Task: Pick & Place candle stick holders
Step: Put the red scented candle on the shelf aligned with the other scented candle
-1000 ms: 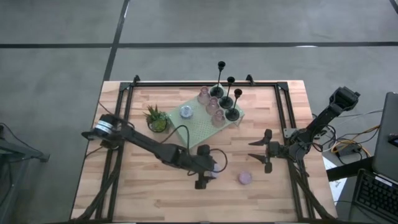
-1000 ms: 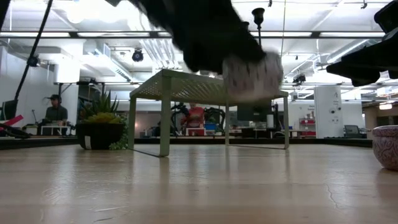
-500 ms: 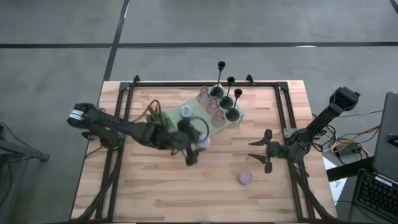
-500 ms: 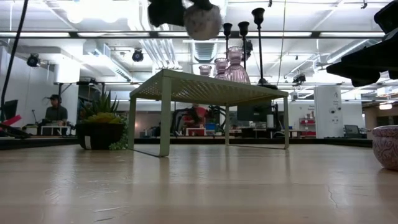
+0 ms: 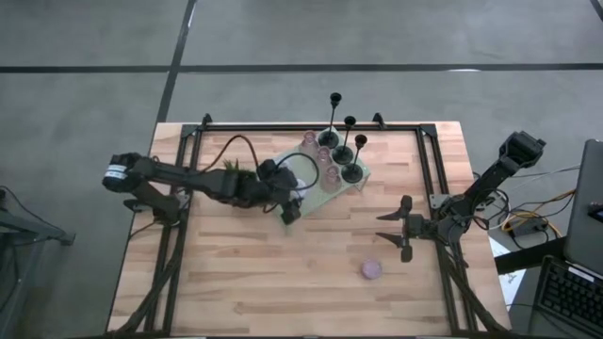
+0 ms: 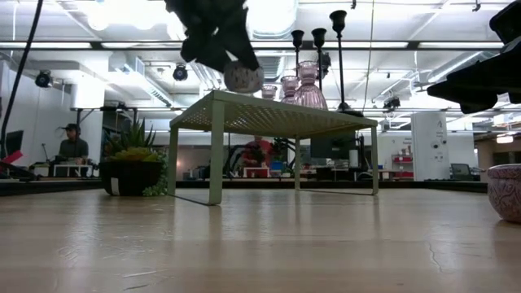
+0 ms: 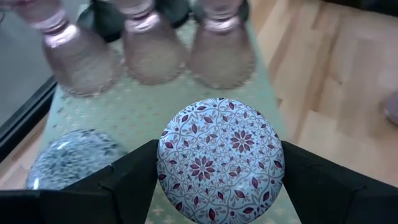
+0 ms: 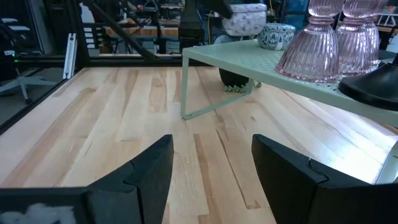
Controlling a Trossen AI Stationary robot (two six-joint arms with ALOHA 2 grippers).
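My left gripper (image 7: 221,186) is shut on a low round puck holder (image 7: 221,158) with a blue and red flower pattern. It hangs over the near left corner of the pale green stand (image 6: 269,114). On the stand rest a second blue puck (image 7: 71,158), three pinkish glass cups (image 7: 149,53) and three slim black sticks (image 5: 350,141) on round bases. A pink puck (image 5: 371,269) lies on the table near my right gripper (image 5: 400,229), which stands open with nothing between its fingers. My left gripper pinches the puck's round side wall (image 7: 166,163) between its two fingers, one on each opposite side. The fingers (image 7: 127,180) slant down from the table's left. The puck (image 6: 242,77) is clear of the table, just over the stand's top, with its patterned face up.
A small spiky potted plant (image 6: 132,163) stands left of the stand, under my left arm (image 5: 207,184). Black frame rails (image 5: 188,151) run along the table's left, far and right sides. Bare wood (image 5: 283,282) lies along the near half.
My left gripper has risen from the table's near middle and gone toward the far edge, tipping and rolling as it went. It has carried the puck up, clear of the table, to a spot over the stand's near left corner.
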